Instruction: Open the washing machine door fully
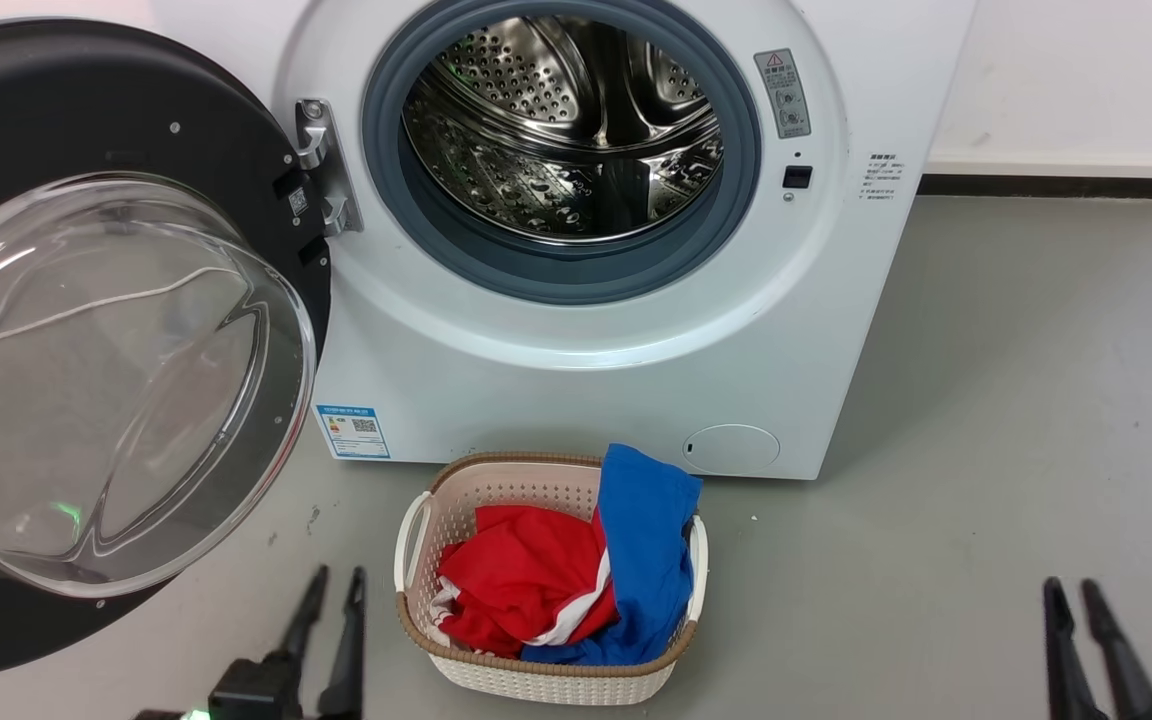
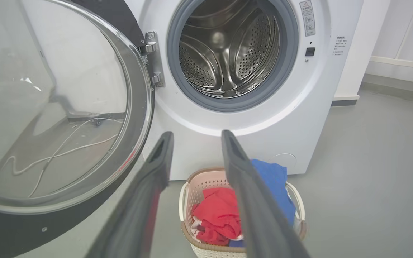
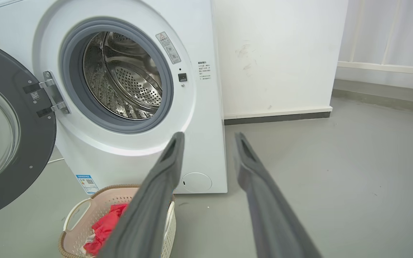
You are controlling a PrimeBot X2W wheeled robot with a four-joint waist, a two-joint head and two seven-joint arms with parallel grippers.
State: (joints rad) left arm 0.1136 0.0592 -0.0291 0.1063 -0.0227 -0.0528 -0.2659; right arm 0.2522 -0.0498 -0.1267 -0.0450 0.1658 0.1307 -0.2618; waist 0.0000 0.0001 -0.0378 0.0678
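The washing machine door [image 1: 86, 130], round and glossy black with a bulging clear glass bowl, hangs swung wide to the left of the white machine [image 1: 636, 380] on a metal hinge [image 1: 321, 165]. The door also shows in the left wrist view [image 2: 138, 93] and in the right wrist view [image 3: 34, 143]. Its steel drum [image 1: 561, 125] lies exposed inside the grey rubber rim. My left gripper [image 1: 336, 580] is open at the lower left, below the door and apart from it, holding nothing. At the lower right my right gripper [image 1: 1071, 592] is open and empty, far from the door.
A cream laundry basket [image 1: 456, 500] holding red and blue clothes stands on the grey floor [image 1: 1016, 420] in front of the machine, between my grippers. A white wall with a dark skirting [image 1: 1066, 187] runs behind on the right.
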